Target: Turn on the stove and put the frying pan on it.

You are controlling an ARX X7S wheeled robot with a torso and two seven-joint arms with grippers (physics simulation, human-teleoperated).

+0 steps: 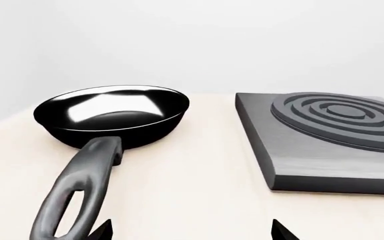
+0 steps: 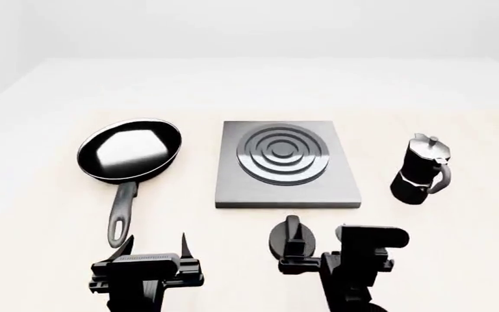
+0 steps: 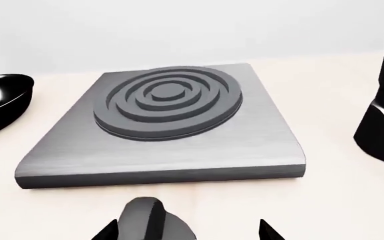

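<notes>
I judge that the task is at its very beginning: nothing I can see is done yet. In the head view the frying pan (image 2: 129,151) lies on the table (image 2: 41,214) at the centre left, beside the stove (image 2: 286,164) and not on it, with its long handle (image 2: 120,212) pointing to the lower edge of the frame. The ring burner (image 2: 283,153) is bare. The small black knob (image 2: 292,238) sits below the stove plate, near the lower centre. I cannot tell from its look whether it is turned.

My right gripper (image 2: 306,255) is just at the knob, with its fingers apart around it; it does not clamp it yet. My left gripper (image 2: 156,248) is open too, empty, close to the handle end.

A moka pot (image 2: 420,169) stands at the right, well apart from the stove.

So both steps are left: turning the knob, then moving the pan onto the burner.
</notes>
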